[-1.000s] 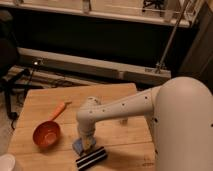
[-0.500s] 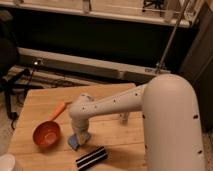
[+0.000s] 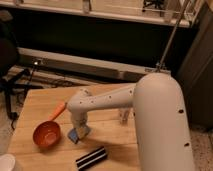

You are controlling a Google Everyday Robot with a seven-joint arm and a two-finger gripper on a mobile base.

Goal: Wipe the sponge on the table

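While my gripper (image 3: pixel 80 130) sits low over the table (image 3: pixel 45 102), right at the sponge, I cannot tell whether it is clenched on the pad or only bearing down on it, because my own wrist covers the contact. The sponge is near the front left part of the top, with a blue corner showing on the left of my gripper. An orange bowl (image 3: pixel 46 134) with a long handle stands just to the left of it, and a black-and-white striped block (image 3: pixel 91 158) lies near, toward the front edge. My arm (image 3: pixel 105 100) reaches in from the right across the planks. As I judge it, wiping well from this pose means holding the pad flat against the wood, pressing evenly so that no edge lifts or curls, and running the strokes over the bare planks behind and to the right. The bowl is close enough on the left that a wide sweep that way could knock it, and a pull toward the front could push the striped block. No brand, label or writing can be read on anything.
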